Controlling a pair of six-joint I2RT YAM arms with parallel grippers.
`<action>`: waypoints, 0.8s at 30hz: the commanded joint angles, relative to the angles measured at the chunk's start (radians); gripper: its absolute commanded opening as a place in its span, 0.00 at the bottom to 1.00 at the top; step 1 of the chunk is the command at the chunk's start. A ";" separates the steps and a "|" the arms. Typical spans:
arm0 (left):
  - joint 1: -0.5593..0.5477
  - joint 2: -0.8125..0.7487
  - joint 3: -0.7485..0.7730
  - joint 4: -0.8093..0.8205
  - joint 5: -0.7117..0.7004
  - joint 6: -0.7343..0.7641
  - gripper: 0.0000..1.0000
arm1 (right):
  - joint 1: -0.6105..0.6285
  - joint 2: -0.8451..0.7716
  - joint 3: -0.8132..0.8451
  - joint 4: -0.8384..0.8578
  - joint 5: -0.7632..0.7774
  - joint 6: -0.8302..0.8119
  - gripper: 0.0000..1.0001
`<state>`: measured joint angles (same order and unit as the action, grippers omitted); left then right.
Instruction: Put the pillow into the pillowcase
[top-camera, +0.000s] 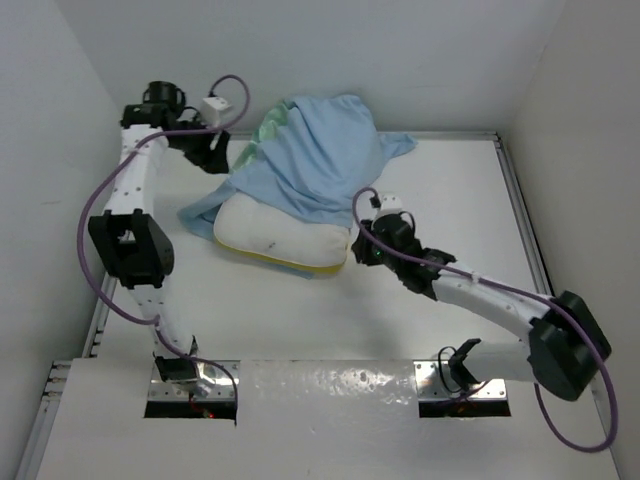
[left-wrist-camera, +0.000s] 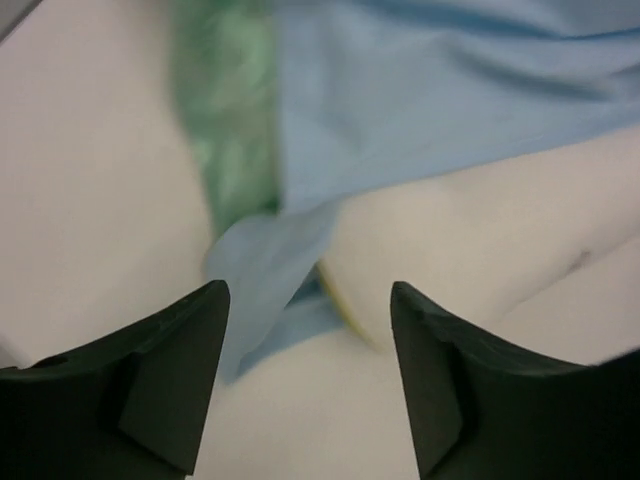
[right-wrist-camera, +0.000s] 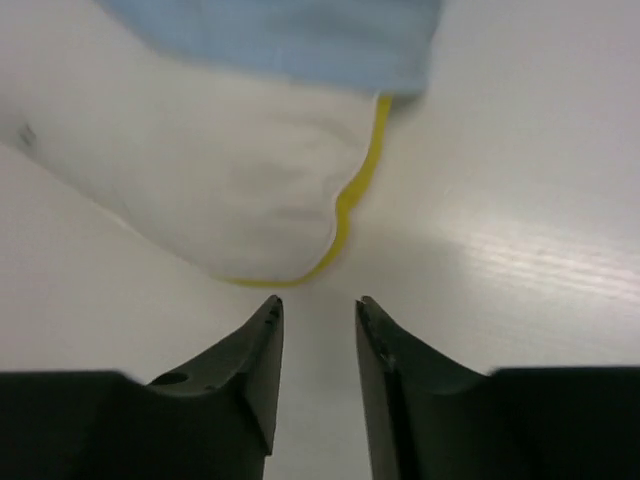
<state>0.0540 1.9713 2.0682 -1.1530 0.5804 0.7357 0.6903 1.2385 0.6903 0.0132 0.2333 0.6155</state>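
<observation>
The white pillow (top-camera: 283, 237) with yellow piping lies mid-table, its far part covered by the light blue pillowcase (top-camera: 318, 157), whose green face (top-camera: 270, 128) shows at the back left. My left gripper (top-camera: 222, 160) is open at the case's left edge; in the left wrist view the blue fabric (left-wrist-camera: 420, 90), green face (left-wrist-camera: 225, 130) and pillow (left-wrist-camera: 480, 230) lie ahead of the open gripper (left-wrist-camera: 310, 300). My right gripper (top-camera: 357, 243) is open and empty just off the pillow's right corner (right-wrist-camera: 290, 215); the right wrist view shows the gripper (right-wrist-camera: 318, 305) short of the piping (right-wrist-camera: 352, 200).
White walls enclose the table on the left, back and right. The table to the right of the pillow and pillowcase is bare white surface. The arm bases and a reflective strip (top-camera: 330, 385) run along the near edge.
</observation>
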 joint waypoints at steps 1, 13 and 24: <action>0.151 -0.032 -0.057 0.053 -0.143 -0.042 0.66 | 0.100 0.110 -0.014 -0.002 -0.006 0.108 0.37; 0.313 0.076 -0.344 0.205 -0.028 -0.015 1.00 | 0.048 0.223 0.285 -0.185 -0.009 -0.230 0.99; 0.267 0.170 -0.408 0.392 0.030 0.001 1.00 | -0.114 0.449 0.316 0.028 -0.333 -0.043 0.99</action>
<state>0.3332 2.1136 1.6676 -0.8680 0.5793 0.7322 0.5457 1.6489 1.0023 -0.0563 0.0032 0.5179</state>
